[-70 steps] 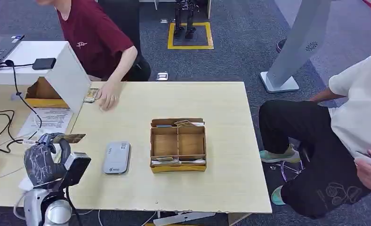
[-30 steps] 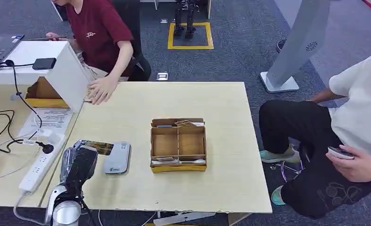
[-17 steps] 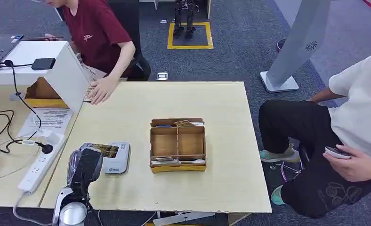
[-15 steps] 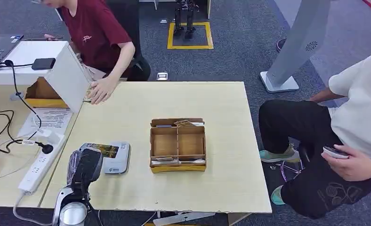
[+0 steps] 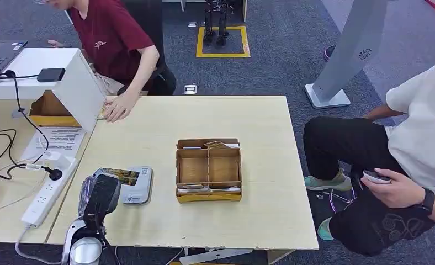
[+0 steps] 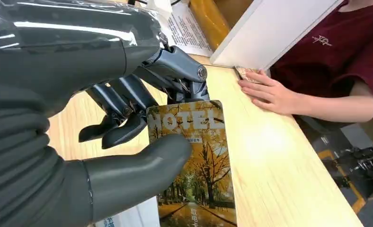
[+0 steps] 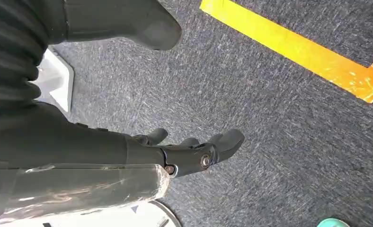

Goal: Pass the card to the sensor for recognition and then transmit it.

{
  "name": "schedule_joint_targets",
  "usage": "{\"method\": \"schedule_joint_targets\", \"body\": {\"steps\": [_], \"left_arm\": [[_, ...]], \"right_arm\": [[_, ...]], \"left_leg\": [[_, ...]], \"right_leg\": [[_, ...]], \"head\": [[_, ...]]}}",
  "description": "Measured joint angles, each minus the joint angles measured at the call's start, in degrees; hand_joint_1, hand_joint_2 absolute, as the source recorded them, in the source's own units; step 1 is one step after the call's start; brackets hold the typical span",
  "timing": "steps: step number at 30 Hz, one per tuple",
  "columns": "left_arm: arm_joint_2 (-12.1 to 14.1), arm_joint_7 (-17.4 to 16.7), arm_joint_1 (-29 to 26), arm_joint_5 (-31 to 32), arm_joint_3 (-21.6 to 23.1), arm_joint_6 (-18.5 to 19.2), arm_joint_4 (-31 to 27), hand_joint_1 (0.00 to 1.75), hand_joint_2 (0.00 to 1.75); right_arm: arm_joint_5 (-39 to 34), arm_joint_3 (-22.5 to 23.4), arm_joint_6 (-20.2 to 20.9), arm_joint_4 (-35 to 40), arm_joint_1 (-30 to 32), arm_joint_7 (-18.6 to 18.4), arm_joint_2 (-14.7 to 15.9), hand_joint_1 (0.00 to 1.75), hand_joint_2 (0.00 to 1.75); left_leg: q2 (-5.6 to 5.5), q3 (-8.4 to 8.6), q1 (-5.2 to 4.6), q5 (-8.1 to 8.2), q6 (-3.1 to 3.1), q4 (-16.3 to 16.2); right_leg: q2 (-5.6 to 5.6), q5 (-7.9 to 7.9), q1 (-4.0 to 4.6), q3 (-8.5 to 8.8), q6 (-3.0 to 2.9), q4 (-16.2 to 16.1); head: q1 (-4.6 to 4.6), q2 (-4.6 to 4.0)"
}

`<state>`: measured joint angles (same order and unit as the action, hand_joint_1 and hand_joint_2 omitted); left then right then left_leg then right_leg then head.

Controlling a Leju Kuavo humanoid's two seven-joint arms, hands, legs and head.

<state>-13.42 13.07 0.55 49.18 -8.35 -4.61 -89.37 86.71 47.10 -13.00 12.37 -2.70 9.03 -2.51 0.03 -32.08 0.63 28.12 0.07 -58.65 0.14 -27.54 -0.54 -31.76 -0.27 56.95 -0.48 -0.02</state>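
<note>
Head view. Left hand (image 5: pixel 98 194), lower left of the frame: grips the card (image 5: pixel 120 176) and holds it flat over the grey sensor (image 5: pixel 138 185); whether card and sensor touch cannot be told from this angle. Cardboard organiser (image 5: pixel 208 169), centre of the frame: open compartments, standing on the table (image 5: pixel 248 127) well apart from the sensor. White box (image 5: pixel 66 77), upper left: a dark device with a cable lies on its top. Power strip (image 5: pixel 45 192), lower left edge, beside the arm, with a plug in it. Person in a dark red shirt (image 5: pixel 113 36), top left: one hand flat on the table at the foot of the white box. Second person in a white shirt (image 5: pixel 422 135), right edge: seated, holding a small device in one hand.

Left wrist view. Left hand (image 6: pixel 104 118): the thick thumb (image 6: pixel 142 165) presses on the card's face and the darker fingers (image 6: pixel 123 116) sit behind its upper edge. Card (image 6: pixel 194 161), centre: printed with the word HOTEL above a picture of autumn trees. A corner of the sensor (image 6: pixel 128 218) shows under it at the bottom edge.

Right wrist view. Right hand (image 7: pixel 189 151), centre: holds nothing, fingers loosely apart, above grey carpet (image 7: pixel 270 123) crossed by a yellow floor line (image 7: pixel 293 52) at upper right.
</note>
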Motion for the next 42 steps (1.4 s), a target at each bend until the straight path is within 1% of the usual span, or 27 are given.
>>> {"method": "schedule_joint_targets", "body": {"steps": [9,14,17,22,27,42], "left_arm": [[0.0,-0.26,0.0,-0.28,0.02,-0.02,0.0,1.75,1.75],[-0.04,-1.59,0.36,0.54,0.04,-1.22,0.02,1.75,1.75],[-0.35,-3.06,1.56,1.47,0.02,-1.97,1.27,1.75,1.75],[-0.44,-3.02,2.29,2.05,0.02,-3.06,3.6,1.75,1.75],[-0.44,-3.02,2.66,2.1,0.02,-3.15,5.11,1.75,1.75],[-0.44,-3.02,2.79,2.1,0.02,-3.15,6.19,1.75,1.75]], "right_arm": [[0.0,0.0,0.02,0.0,0.0,0.07,0.0,0.0,1.75],[0.0,0.0,0.07,0.0,-0.01,0.07,0.0,0.0,1.75],[0.0,-0.13,0.07,0.0,-0.09,-0.33,0.0,0.0,1.75],[0.0,-0.22,0.05,0.0,-0.21,-0.63,-0.15,0.0,1.75],[0.02,-0.26,0.07,0.0,-0.26,-0.63,-0.24,0.0,1.75],[0.02,-0.33,0.07,0.0,-0.26,-0.63,-0.28,0.0,1.75]], "left_leg": [[0.0,0.0,0.0,0.0,0.0,0.0],[0.0,0.0,0.0,0.0,0.0,0.0],[-0.01,0.0,0.0,0.0,0.0,0.0],[0.0,0.01,0.0,0.0,0.0,0.0],[0.0,0.0,0.0,0.0,0.0,0.0],[0.0,-0.01,0.0,0.0,0.0,0.0]], "right_leg": [[0.0,0.0,0.0,0.0,0.0,0.0],[0.0,0.0,0.0,0.0,0.0,0.0],[-0.02,0.0,0.0,0.02,0.0,0.0],[0.0,0.0,0.0,0.01,0.0,0.0],[0.0,0.0,0.0,0.01,0.0,0.0],[-0.01,0.0,0.0,0.01,0.0,0.0]], "head": [[0.0,0.0],[0.02,0.0],[0.02,0.0],[0.02,0.0],[0.02,0.0],[0.02,0.0]]}}
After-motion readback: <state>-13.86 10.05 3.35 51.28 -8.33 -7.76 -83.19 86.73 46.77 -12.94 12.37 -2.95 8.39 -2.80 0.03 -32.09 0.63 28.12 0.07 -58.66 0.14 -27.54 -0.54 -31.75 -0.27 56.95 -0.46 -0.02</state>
